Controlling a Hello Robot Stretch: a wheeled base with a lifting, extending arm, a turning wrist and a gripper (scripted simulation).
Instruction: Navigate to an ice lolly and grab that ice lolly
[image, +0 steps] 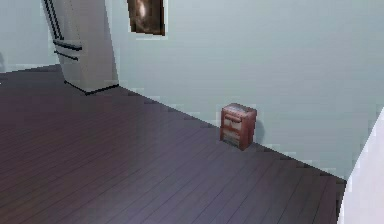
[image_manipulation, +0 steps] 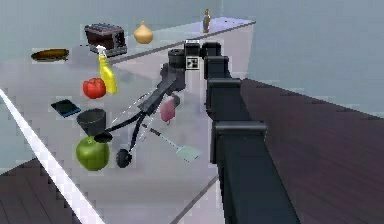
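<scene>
A small pink-red block, shaped like an ice lolly, lies on the pale countertop in the arm side view. The dark arm rises from the bottom edge, with one white marked square at its far end. Left of it the gripper stretches its thin fingers down and left over the counter. One tip ends between a dark cup and a green apple, the other right of the apple. The pink-red block is just right of the fingers. The gripper holds nothing.
The counter also carries a toaster, a yellow spray bottle, a red fruit, a black phone and a spatula. The forward view has dark wood floor, a fridge and a small red-brown cabinet against the wall.
</scene>
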